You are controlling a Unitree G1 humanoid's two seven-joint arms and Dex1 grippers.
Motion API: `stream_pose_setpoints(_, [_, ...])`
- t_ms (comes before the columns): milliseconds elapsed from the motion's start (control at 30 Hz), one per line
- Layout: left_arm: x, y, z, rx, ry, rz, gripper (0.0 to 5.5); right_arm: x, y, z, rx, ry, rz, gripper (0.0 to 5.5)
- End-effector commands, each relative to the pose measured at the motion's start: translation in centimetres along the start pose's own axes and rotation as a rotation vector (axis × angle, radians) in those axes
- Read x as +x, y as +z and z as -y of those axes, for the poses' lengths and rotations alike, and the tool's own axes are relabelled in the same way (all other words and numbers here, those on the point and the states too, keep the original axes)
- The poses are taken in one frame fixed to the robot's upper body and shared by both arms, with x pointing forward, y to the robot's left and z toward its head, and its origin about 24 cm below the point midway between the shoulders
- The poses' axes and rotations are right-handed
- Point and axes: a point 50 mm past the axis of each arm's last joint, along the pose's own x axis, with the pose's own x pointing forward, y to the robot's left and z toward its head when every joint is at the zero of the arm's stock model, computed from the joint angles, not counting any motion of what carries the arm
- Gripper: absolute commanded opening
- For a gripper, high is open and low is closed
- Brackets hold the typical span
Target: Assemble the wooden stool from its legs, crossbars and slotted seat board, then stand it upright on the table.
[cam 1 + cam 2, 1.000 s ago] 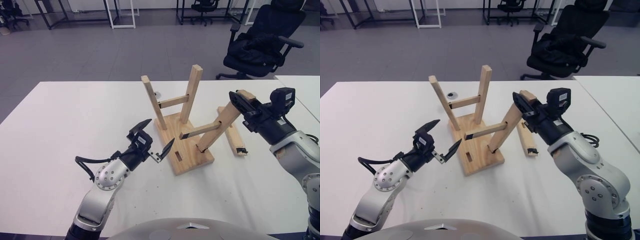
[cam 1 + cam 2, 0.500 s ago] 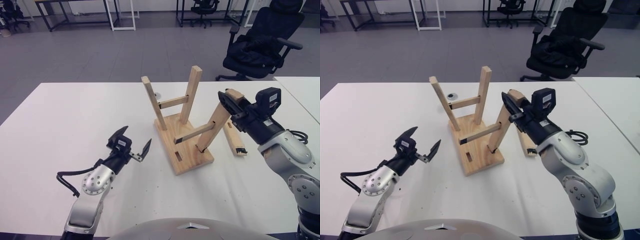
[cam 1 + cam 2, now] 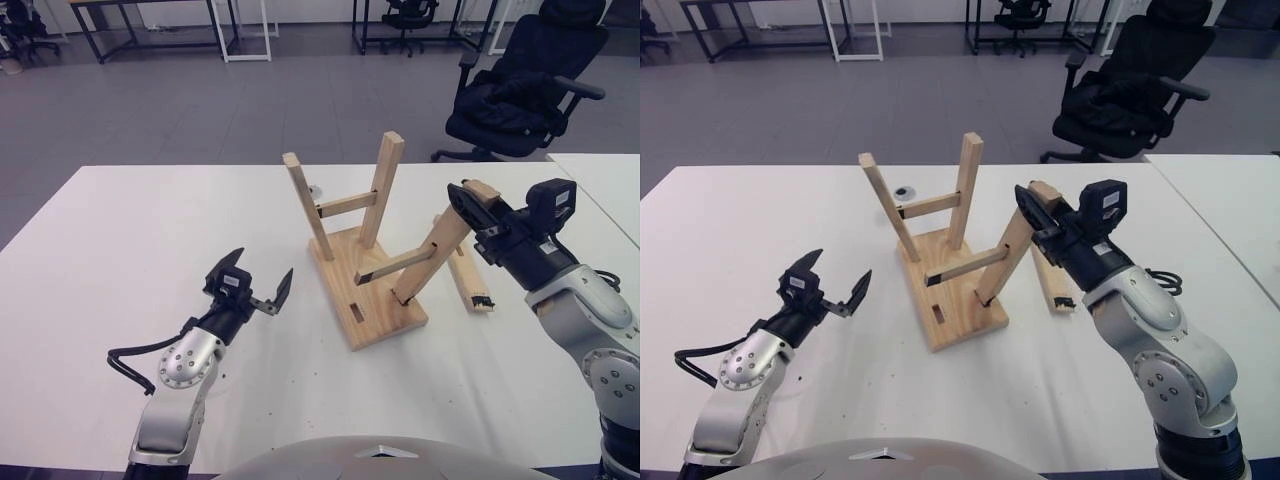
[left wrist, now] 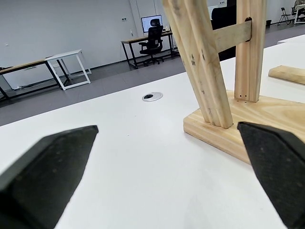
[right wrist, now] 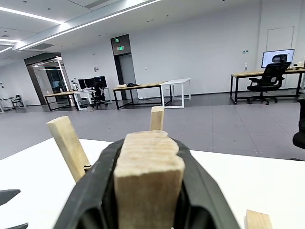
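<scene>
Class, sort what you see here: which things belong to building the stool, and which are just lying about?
Job: seat board, standing legs joined by a crossbar, tilted leg in the right claw, loose leg on the table.
Lying about: office chair, cable grommet.
</scene>
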Motion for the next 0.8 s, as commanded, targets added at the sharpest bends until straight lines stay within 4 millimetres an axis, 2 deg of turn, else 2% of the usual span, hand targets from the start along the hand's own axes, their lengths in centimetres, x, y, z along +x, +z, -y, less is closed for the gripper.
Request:
stream_pose_setpoints(33, [0.0, 0.1, -0.3, 0.002, 0.029, 0.004, 5.4, -5.5, -11.1, 0.3, -0.024, -0.064, -0.701, 1.07])
stream_pose_setpoints(167, [0.2, 0.0, 0.0, 0.011, 0.019, 0.001, 5.4, -4.6, -10.3, 0.3, -0.051, -0.043, -0.697, 1.07])
stream_pose_setpoints(267, [0.5, 0.2, 0.1, 0.012, 0.016, 0.009, 5.4, -4.1, -10.4, 1.1, 0.146, -0.162, -0.679, 1.07])
stream_pose_setpoints(367, [0.5, 0.2, 0.2, 0.009, 0.021, 0.012, 5.4, -4.2, -10.1, 2.4, 0.246, -0.229, -0.664, 1.05])
stream_pose_setpoints(467, [0.5, 0.2, 0.3, 0.006, 0.025, 0.014, 5.4, -3.7, -7.9, 4.0, 0.289, -0.236, -0.63, 1.05])
stream_pose_setpoints(567, [0.8, 0.2, 0.4, 0.003, 0.025, 0.021, 5.4, -2.3, -5.7, 4.6, 0.269, -0.223, -0.588, 1.05])
stream_pose_setpoints(700, [3.7, 0.1, 1.8, 0.01, -0.131, 0.027, 5.4, -0.6, -4.6, 4.7, 0.331, -0.183, -0.501, 1.05])
stream_pose_setpoints(800, [6.4, -0.6, 0.8, -0.081, -0.222, 0.008, 5.4, 0.1, -3.3, 4.7, 0.474, -0.09, -0.423, 1.05])
